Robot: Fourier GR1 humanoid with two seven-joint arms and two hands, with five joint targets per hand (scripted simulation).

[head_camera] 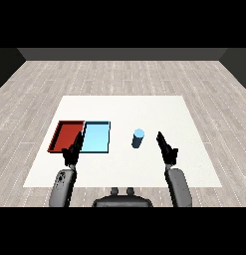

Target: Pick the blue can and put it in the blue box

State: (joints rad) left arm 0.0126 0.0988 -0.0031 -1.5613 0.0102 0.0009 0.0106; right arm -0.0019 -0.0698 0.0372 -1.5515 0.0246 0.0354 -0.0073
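White table [144, 107] on grey plank floor. Blue can [138, 138] upright, right of blue tray [96, 137], untouched. Right hand [167, 148] near can, fingers straight, holding nothing. Left hand [73, 152] idle, fingers relaxed. Step: reach; next, close round can.

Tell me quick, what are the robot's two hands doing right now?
Left hand: open, holding nothing, by the trays.
Right hand: open, holding nothing, beside the blue can, not touching it.
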